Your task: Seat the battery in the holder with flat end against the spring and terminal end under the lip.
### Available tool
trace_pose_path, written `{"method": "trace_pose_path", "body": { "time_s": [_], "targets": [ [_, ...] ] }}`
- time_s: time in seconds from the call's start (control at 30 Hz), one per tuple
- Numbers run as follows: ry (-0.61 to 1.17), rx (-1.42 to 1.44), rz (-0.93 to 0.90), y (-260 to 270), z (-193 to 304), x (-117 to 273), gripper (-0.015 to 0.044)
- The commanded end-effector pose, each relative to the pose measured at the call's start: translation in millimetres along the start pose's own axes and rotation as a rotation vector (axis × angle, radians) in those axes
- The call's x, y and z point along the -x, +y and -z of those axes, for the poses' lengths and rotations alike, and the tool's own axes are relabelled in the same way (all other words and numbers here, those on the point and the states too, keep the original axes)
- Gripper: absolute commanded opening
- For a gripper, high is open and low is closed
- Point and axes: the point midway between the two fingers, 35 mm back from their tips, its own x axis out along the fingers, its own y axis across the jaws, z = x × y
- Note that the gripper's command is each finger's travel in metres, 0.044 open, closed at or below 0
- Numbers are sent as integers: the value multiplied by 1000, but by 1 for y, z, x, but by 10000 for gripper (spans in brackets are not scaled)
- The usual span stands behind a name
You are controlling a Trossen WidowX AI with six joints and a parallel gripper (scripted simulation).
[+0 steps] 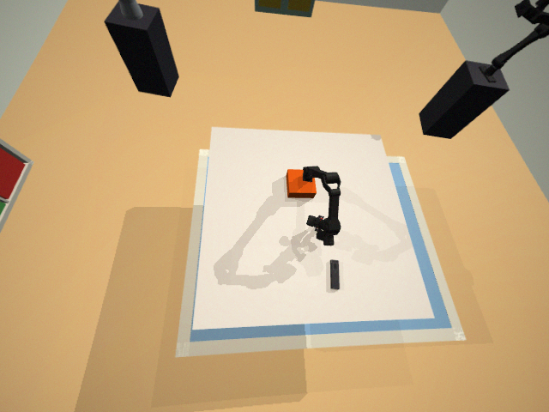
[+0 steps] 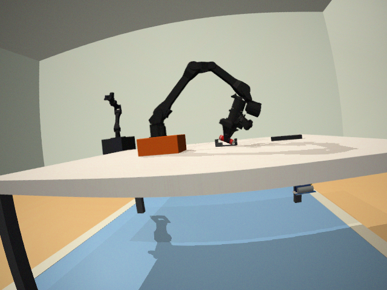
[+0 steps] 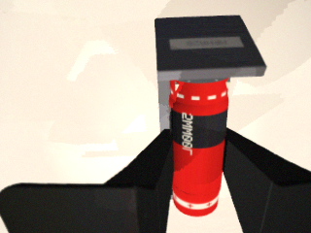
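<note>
The red battery (image 2: 221, 137) (image 3: 199, 167) with a black band is tilted over the grey holder (image 2: 217, 144) (image 3: 206, 29) on the table. Its end with plus marks is raised, at the left in the exterior view and nearest in the wrist view. Its other end is lower, at the holder's dark top plate, which hides that tip. The spring is not visible. My gripper (image 2: 227, 141) (image 3: 194, 136) is shut on the battery, one finger on each side, low over the holder. Whether the battery touches the holder floor cannot be told.
A long dark bar (image 1: 334, 275) (image 2: 286, 137) lies on the white table (image 1: 266, 150) (image 2: 94, 168), beyond the holder from the arm's base. An orange block (image 1: 294, 182) (image 2: 156, 145) stands at the arm's base. Dark pedestals (image 1: 144, 57) (image 1: 463, 101) stand away from the table.
</note>
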Motion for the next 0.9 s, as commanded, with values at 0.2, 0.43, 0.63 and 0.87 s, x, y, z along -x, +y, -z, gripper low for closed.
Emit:
{"method": "trace_pose_path", "body": {
  "time_s": [0.2,0.43,0.63,0.87],
  "targets": [
    [-78,-1,5,1,-5,-1,80],
    [-114,-2,8,1,-5,-3,80],
    [-145,-4,10,1,-4,-4,80],
    [-181,-6,13,1,-3,-6,80]
  ]
}}
